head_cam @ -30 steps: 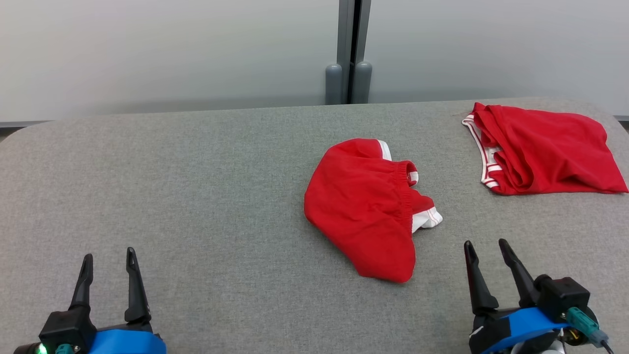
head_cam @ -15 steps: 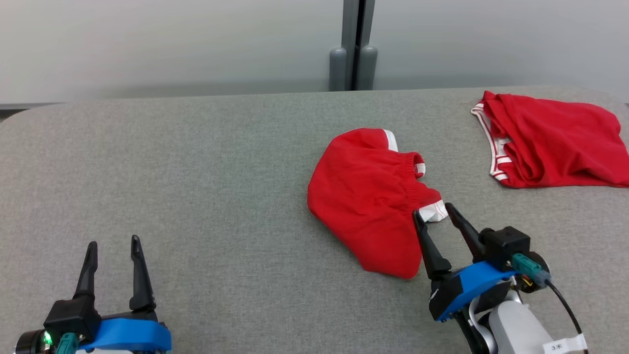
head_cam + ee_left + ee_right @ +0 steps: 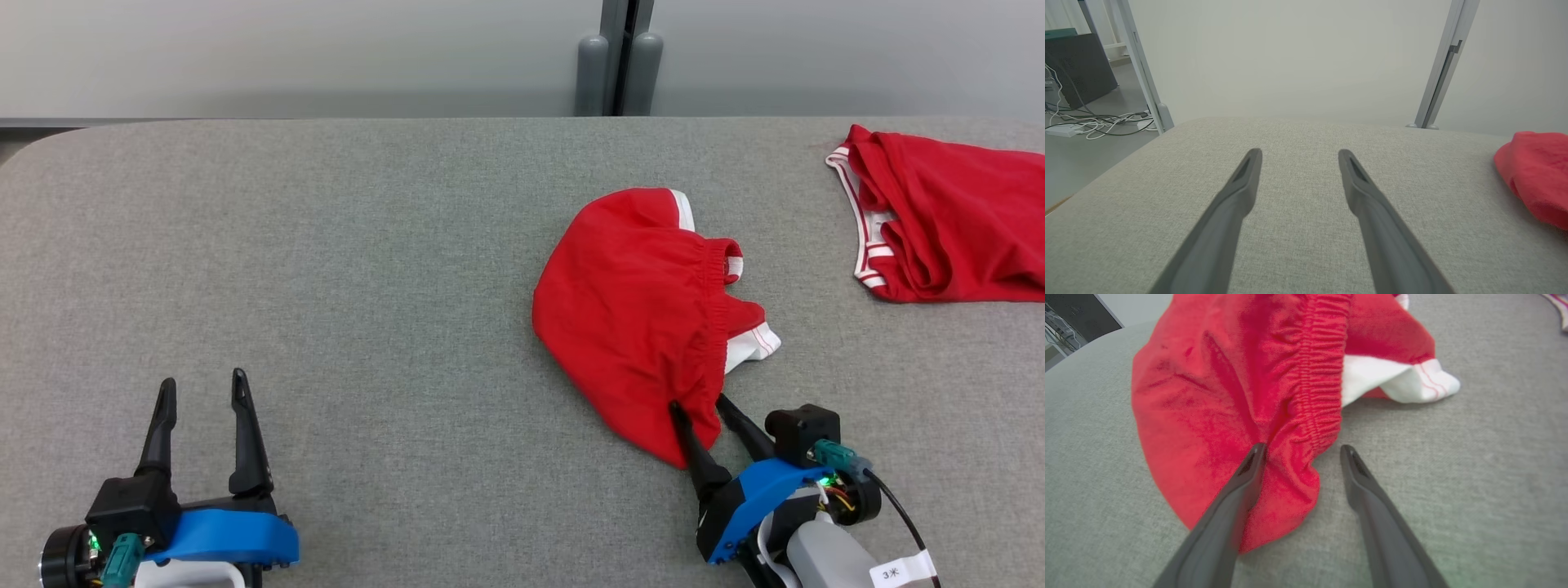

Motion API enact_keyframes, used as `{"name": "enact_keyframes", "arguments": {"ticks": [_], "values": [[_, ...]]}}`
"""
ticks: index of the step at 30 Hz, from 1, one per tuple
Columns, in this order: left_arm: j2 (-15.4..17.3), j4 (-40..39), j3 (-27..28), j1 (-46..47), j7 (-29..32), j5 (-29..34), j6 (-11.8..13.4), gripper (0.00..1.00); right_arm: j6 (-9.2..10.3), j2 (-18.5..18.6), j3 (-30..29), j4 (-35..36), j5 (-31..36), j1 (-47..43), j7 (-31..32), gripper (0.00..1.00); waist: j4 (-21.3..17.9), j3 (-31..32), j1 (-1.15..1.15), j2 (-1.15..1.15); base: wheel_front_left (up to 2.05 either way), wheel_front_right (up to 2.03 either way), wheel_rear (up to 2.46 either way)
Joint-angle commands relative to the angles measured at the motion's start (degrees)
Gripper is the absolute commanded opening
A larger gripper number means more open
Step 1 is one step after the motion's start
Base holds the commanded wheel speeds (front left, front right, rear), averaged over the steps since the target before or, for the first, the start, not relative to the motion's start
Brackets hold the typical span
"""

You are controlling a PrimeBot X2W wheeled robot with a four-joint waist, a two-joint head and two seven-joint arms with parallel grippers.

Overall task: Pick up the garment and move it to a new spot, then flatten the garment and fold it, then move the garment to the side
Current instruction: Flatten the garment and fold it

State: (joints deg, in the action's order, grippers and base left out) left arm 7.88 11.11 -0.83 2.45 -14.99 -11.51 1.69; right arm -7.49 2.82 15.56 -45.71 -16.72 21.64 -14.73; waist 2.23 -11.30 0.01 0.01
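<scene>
The garment (image 3: pixel 645 310) is a crumpled pair of red shorts with white trim, lying right of centre on the grey table (image 3: pixel 367 245). My right gripper (image 3: pixel 698 402) stands open at its near lower corner. One finger presses on the red cloth and the other rests on the table beside the elastic waistband (image 3: pixel 1323 384). In the right wrist view my right gripper (image 3: pixel 1302 451) straddles the garment (image 3: pixel 1229 396) edge. My left gripper (image 3: pixel 202 384) is open at the lower left over bare table, far from the cloth. The left wrist view shows my left gripper (image 3: pixel 1298 154) with the garment (image 3: pixel 1535 171) at its right edge.
A second red garment (image 3: pixel 947 216) with white stripes lies at the table's far right. Grey posts (image 3: pixel 620 61) and pale panels stand behind the table. Cables and a dark box (image 3: pixel 1077 69) sit on the floor beyond the table's left end.
My right gripper has moved forward and left, from bare table to the garment's near corner. The head camera has tilted, shifting the whole picture. The left gripper stays put.
</scene>
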Motion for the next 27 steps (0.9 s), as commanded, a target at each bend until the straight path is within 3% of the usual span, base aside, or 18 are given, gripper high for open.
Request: {"name": "enact_keyframes", "arguments": {"ticks": [1,7,11,15,21,27], "values": [[-0.1,-0.1,0.2,0.5,-0.3,0.5,-0.1,1.0,-0.01,0.1,0.7,-1.0,-0.9,0.9,-0.1,0.0,0.0,-0.1,-0.01,-0.01,0.0,0.0,0.0],[-0.3,0.1,1.1,0.2,-0.3,0.6,-0.6,1.0,-0.01,0.2,-2.9,1.5,-0.5,1.2,-0.5,0.0,-0.8,0.3,-0.01,-0.01,0.0,0.0,0.0],[-0.6,0.3,1.4,0.1,-0.3,0.8,-1.0,1.0,-0.01,0.2,-8.4,8.6,3.5,-0.7,-0.5,0.0,-0.9,1.0,-0.01,-0.01,0.0,0.0,0.0],[-1.2,0.5,1.5,-0.1,-0.3,1.0,-1.3,1.0,-0.01,0.2,-9.9,16.0,7.2,-1.4,-0.5,0.0,-0.7,1.6,-0.01,-0.01,0.0,0.0,0.0],[-2.0,0.5,1.2,0.1,-0.3,1.3,-1.7,1.0,-0.01,0.1,-4.1,20.9,9.1,1.8,-0.5,0.0,1.2,2.3,-0.01,-0.01,0.0,0.0,0.0],[-2.6,1.0,1.0,1.2,-0.3,1.2,-2.5,1.0,-0.01,0.2,9.5,18.7,5.3,6.4,0.0,0.0,4.5,2.4,-0.01,-0.01,0.0,0.0,0.0]]}}
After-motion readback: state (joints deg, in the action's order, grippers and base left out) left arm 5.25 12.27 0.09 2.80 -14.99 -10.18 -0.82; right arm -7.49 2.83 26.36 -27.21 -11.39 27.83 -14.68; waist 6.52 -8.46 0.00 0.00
